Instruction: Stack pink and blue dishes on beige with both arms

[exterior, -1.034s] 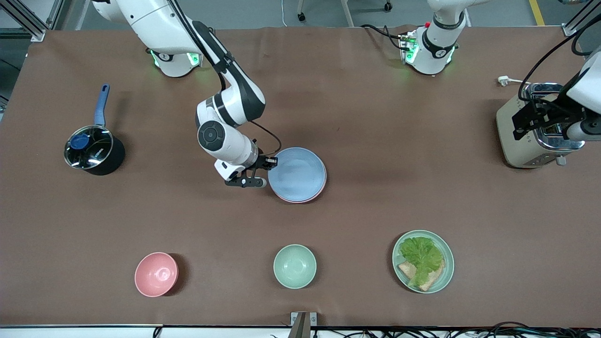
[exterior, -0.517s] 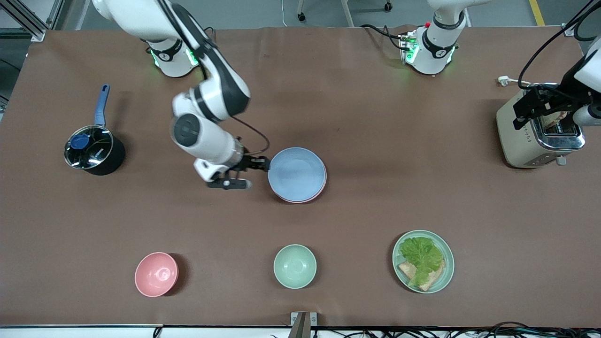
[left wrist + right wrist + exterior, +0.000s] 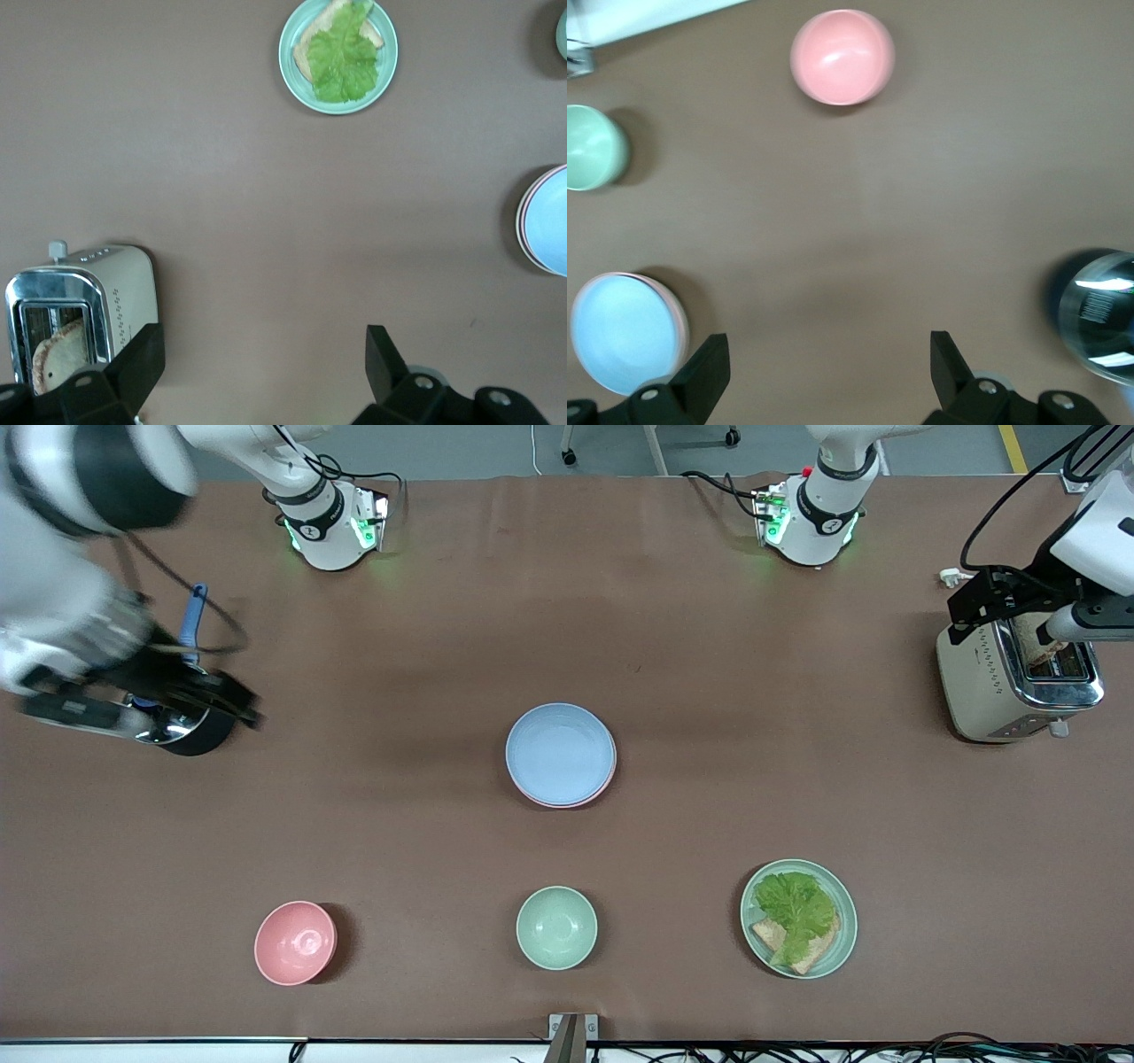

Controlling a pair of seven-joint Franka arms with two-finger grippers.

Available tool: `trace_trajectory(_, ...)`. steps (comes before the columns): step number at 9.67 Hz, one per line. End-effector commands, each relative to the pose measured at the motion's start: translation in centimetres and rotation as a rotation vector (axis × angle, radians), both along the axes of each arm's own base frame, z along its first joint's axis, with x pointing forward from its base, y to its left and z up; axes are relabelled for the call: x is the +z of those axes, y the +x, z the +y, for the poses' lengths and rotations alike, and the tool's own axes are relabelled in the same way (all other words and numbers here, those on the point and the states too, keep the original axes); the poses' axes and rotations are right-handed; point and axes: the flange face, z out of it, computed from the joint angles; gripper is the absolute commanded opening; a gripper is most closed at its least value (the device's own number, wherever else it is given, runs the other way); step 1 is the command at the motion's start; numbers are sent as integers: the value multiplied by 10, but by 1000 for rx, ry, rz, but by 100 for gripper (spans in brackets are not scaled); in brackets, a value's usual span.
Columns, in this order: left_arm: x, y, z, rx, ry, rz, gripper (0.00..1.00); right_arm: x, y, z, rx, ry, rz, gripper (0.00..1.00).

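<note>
The pale blue plate (image 3: 560, 753) lies at the table's middle on top of the pink plate, of which only a thin rim (image 3: 571, 803) shows. No beige plate shows; whatever is under the stack is hidden. My right gripper (image 3: 226, 700) hangs open and empty over the black pot, well away from the stack toward the right arm's end. The right wrist view has the blue plate (image 3: 622, 333) off to one side of the open right gripper (image 3: 827, 354). My left gripper (image 3: 974, 602) is open and empty over the toaster; the left wrist view shows the left gripper (image 3: 263, 354) at the toaster.
A lidded black pot (image 3: 177, 717) with a blue handle sits under the right gripper. The toaster (image 3: 1014, 686) stands at the left arm's end. Nearest the front camera are a pink bowl (image 3: 295, 942), a mint-green bowl (image 3: 556, 927) and a mint-green plate with lettuce (image 3: 798, 918).
My right gripper left the blue plate's rim and swung up and away to the pot at the right arm's end. The left gripper drifted slightly over the toaster. The plates stayed put.
</note>
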Motion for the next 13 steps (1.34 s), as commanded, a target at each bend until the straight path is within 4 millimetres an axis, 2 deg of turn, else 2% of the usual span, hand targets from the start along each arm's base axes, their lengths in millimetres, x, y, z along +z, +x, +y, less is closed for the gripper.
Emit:
trace_trajectory(1,-13,-8,10,12,-15,51,100,45,-18,-56,18,-28,35,100)
trace_trajectory(3,-13,-8,5,2,-5,47,100,104,-31,-81,28,-35,15,100)
trace_trajectory(5,-7,-4,9,-31,-7,37,100,102,-18,-85,20,-47,54,100)
trace_trajectory(7,1,6,11,-31,-12,17,100,101,-19,-81,28,-43,60,100)
trace_trajectory(13,-6,11,10,-33,-18,31,100,98,-23,-83,95,-93,96,100)
